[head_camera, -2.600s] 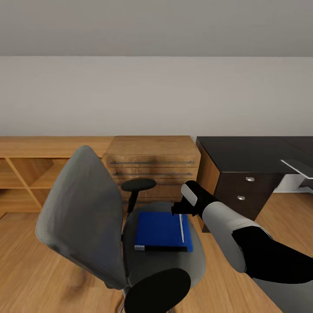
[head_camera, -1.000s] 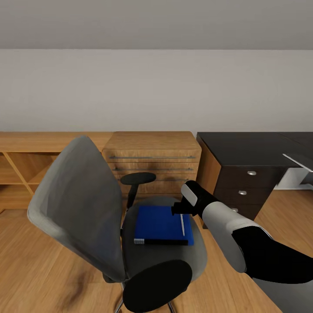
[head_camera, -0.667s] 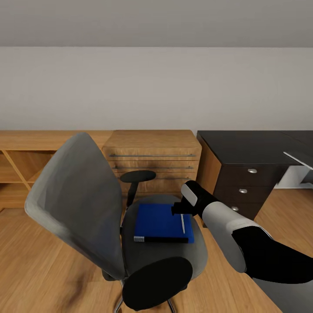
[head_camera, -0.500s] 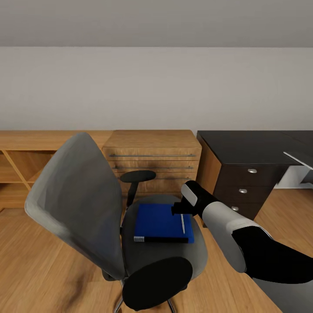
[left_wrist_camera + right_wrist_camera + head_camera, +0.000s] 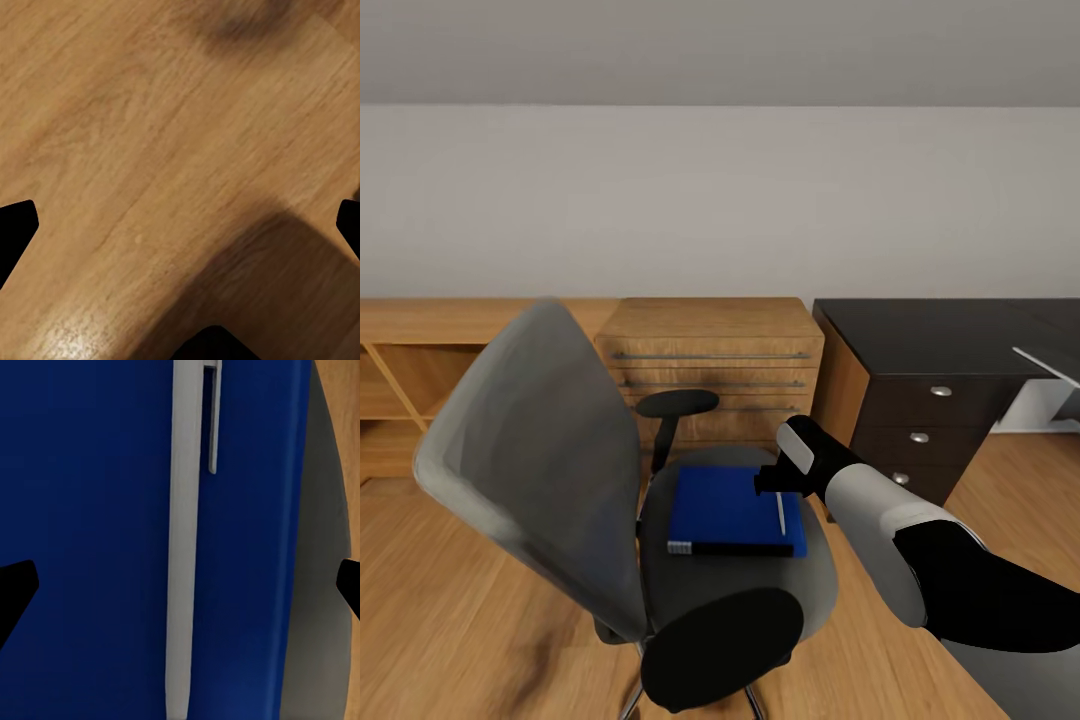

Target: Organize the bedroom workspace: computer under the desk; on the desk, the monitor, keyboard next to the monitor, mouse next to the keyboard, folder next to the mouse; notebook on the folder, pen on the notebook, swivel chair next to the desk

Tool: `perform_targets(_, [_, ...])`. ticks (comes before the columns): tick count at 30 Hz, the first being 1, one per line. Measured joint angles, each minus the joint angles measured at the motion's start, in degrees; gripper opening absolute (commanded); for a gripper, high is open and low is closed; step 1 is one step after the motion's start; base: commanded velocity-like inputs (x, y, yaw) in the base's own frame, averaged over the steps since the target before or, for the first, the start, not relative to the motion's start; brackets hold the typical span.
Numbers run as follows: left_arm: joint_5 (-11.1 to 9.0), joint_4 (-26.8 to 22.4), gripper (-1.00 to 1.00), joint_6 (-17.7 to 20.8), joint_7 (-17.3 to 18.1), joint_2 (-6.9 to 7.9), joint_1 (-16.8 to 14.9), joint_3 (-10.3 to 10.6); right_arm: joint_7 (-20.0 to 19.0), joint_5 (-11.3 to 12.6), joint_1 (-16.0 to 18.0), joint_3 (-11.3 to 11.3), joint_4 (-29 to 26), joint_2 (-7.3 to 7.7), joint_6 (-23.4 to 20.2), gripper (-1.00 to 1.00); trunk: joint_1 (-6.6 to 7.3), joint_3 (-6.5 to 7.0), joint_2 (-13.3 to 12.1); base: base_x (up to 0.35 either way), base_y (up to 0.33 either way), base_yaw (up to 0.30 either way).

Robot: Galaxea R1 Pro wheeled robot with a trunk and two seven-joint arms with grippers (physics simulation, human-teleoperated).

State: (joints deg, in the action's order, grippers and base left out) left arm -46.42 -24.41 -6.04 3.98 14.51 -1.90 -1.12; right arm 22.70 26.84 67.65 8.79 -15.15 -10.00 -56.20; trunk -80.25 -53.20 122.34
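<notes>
Item one, swivel chair (image 5: pixel 560 470): grey, with a tall backrest tilted toward my left and black armrests, standing on the wooden floor (image 5: pixel 420 600) just left of the dark desk (image 5: pixel 950 350). Item two, blue folder (image 5: pixel 732 512): lying flat on the chair seat, spine edge toward me; I read the blue slab as a single thing and cannot tell whether a notebook rests on it. Item three, pen (image 5: pixel 780 513): pale grey, lying lengthwise along the folder's right edge; in my right wrist view the pen (image 5: pixel 184 547) runs straight down the blue cover (image 5: pixel 82 547), clip showing, with a strip of grey seat (image 5: pixel 322 607) beside it. Item four, right gripper (image 5: pixel 768 482): poised just above the pen's far end; its fingertips (image 5: pixel 15 589) show at the two outer edges of the wrist view, jaws spread wide with nothing between them. Item five, left gripper (image 5: pixel 180 232): pointed at bare floorboards (image 5: pixel 135 135), its fingertips (image 5: pixel 13 225) likewise far apart, jaws spread and empty. Item six, background furniture: a wooden drawer chest (image 5: pixel 710 365) behind the chair, low open shelving (image 5: pixel 400 380) to its left, and the desk's drawer unit (image 5: pixel 925 420) with round knobs
</notes>
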Motion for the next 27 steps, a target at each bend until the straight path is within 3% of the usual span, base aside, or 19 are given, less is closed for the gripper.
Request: perform_targets(27, [0.0, 0.0, 1.00, 0.0, 0.0, 0.00, 0.0, 0.0, -0.1, 0.0, 0.0, 0.0, 0.1, 0.00, 0.0, 1.00, -0.45, -0.36, 0.8, 0.000, 0.000, 0.000])
